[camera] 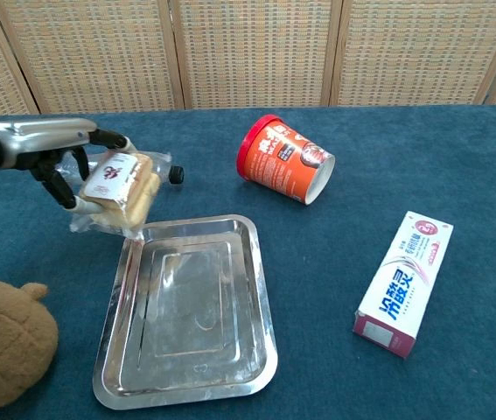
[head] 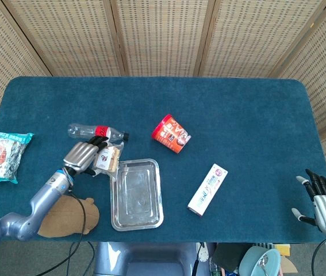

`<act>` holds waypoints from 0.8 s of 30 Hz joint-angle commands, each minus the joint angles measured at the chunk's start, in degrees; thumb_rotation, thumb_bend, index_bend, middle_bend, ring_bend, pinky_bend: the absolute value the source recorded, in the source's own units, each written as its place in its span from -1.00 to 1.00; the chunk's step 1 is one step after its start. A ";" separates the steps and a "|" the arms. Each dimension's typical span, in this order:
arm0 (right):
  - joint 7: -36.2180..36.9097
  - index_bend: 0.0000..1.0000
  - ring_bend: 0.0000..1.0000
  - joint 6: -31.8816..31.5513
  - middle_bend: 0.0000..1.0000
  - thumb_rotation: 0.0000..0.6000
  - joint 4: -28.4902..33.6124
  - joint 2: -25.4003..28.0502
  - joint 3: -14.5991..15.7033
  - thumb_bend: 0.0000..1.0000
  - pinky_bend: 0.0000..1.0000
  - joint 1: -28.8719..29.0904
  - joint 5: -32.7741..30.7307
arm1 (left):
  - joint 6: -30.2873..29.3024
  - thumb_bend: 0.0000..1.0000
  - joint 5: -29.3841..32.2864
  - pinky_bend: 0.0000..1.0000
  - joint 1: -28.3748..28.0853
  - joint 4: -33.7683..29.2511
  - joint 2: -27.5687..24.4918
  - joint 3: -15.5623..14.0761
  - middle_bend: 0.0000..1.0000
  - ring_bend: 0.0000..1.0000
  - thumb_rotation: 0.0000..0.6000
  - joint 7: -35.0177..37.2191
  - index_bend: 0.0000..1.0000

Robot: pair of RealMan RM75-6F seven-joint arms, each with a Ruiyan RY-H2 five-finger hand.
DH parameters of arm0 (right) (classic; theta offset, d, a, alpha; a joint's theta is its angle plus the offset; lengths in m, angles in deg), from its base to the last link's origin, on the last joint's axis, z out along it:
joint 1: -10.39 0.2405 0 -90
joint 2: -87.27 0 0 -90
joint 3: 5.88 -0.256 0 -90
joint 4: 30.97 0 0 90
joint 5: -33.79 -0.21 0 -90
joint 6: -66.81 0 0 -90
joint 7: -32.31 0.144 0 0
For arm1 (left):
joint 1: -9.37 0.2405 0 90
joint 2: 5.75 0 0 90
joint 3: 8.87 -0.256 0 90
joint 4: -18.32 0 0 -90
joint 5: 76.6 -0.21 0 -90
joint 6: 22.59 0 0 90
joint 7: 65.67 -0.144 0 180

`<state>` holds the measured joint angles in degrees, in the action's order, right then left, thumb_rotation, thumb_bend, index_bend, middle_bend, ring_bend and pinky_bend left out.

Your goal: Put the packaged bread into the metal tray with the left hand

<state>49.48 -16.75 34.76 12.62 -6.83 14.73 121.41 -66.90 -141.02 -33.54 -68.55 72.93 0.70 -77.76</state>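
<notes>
My left hand [head: 82, 155] [camera: 51, 153] grips the packaged bread [head: 108, 158] [camera: 118, 185], a clear wrapper with pale slices and a white label, lifted off the cloth. It hangs at the far left corner of the metal tray [head: 135, 215] [camera: 186, 376], just outside the rim. The tray lies bare on the blue table. My right hand [head: 325, 204] hovers open at the table's front right corner, away from everything.
A plastic bottle with a red label [head: 98, 132] lies just behind the bread. A red cup [head: 171, 133] [camera: 284, 161] lies on its side; a toothpaste box [head: 207, 189] [camera: 403, 283] sits right of the tray. A brown plush [head: 65, 217] [camera: 3, 350] and a snack bag [head: 3, 156] lie left.
</notes>
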 commanded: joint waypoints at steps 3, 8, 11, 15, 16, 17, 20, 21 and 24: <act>0.85 -0.74 -1.00 -0.66 -1.00 1.00 -0.71 -0.15 0.14 -0.55 -1.00 -0.44 0.37 | 1.84 -0.35 0.77 -0.32 -2.97 1.05 3.47 0.04 -0.75 -0.80 1.00 -1.75 -0.37; 1.65 -0.74 -1.00 -1.20 -1.00 1.00 -1.41 -0.48 0.04 -0.55 -1.00 -0.95 0.13 | 1.68 -0.35 1.18 -0.33 -4.11 0.46 4.33 -0.09 -0.75 -0.80 1.00 -2.68 -0.37; 1.85 -0.74 -1.00 -1.63 -1.00 1.00 -1.75 -0.61 -0.01 -0.55 -1.00 -1.19 0.20 | 1.59 -0.36 1.47 -0.33 -4.46 -0.21 4.38 -0.36 -0.75 -0.80 1.00 -2.83 -0.37; 1.50 -0.74 -1.00 -2.25 -1.00 1.00 -1.38 -0.47 -0.15 -0.55 -1.00 -1.13 0.67 | 1.13 -0.36 1.52 -0.34 -4.64 -1.34 4.31 -0.82 -0.75 -0.80 1.00 -3.09 -0.37; 1.28 -0.74 -1.00 -2.48 -1.00 1.00 -1.19 -0.43 -0.12 -0.55 -1.00 -1.13 0.89 | 0.79 -0.36 1.36 -0.34 -4.65 -1.88 4.28 -1.02 -0.75 -0.80 1.00 -3.28 -0.37; 1.11 -0.74 -1.00 -2.64 -1.00 1.00 -1.06 -0.40 -0.10 -0.55 -1.00 -1.13 1.06 | 0.54 -0.37 1.21 -0.35 -4.65 -2.28 4.25 -1.19 -0.76 -0.80 1.00 -3.49 -0.38; 0.80 -0.74 -1.00 -2.94 -1.00 1.00 -0.74 -0.37 0.11 -0.55 -1.00 -1.22 1.49 | 0.11 -0.55 2.19 -0.52 -4.63 -4.43 3.58 -2.06 -0.88 -0.90 1.00 -4.95 -0.55; 0.81 -0.74 -1.00 -2.97 -1.00 1.00 -0.74 -0.38 0.12 -0.55 -1.00 -1.25 1.51 | -0.01 -0.62 2.42 -0.65 -4.65 -4.78 3.46 -2.10 -0.94 -0.96 1.00 -5.12 -0.63; 1.11 -0.74 -1.00 -3.16 -1.00 1.00 -0.83 -0.46 0.09 -0.55 -1.00 -1.40 1.46 | -0.58 -0.72 2.55 -0.94 -4.58 -6.34 2.73 -2.21 -1.00 -1.00 1.00 -5.27 -0.76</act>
<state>50.56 -19.88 33.95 12.18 -6.74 13.36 122.89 -67.18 -138.63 -38.15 -74.43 76.01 -1.36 -82.86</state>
